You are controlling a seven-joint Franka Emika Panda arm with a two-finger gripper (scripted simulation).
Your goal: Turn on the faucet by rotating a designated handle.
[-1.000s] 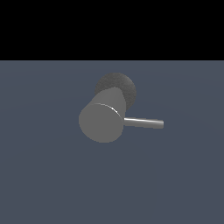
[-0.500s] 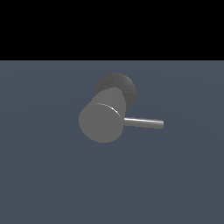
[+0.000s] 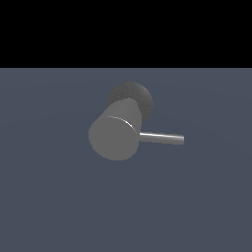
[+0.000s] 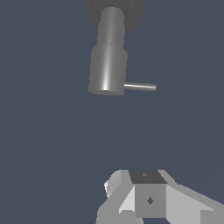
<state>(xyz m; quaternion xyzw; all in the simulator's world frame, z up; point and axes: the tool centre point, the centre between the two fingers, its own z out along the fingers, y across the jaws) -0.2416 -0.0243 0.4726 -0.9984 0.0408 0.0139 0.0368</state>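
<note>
The faucet [image 3: 115,134] is a thick matte grey cylinder with a flat round end face, on a darker speckled round base [image 3: 140,96]. The handle [image 3: 162,138], a thin shiny grey rod, sticks out sideways from the cylinder toward the exterior view's right. The wrist view shows the faucet [image 4: 108,70], its base [image 4: 89,11] and the handle [image 4: 140,86]. My white and grey gripper [image 4: 146,183] shows only in the wrist view, well apart from the faucet and handle and touching nothing. Only part of it is visible, so the gap between its fingers cannot be judged. It is out of the exterior view.
A flat blue-grey floor [image 3: 54,197] surrounds the faucet on all sides. Above it the exterior view is plain black.
</note>
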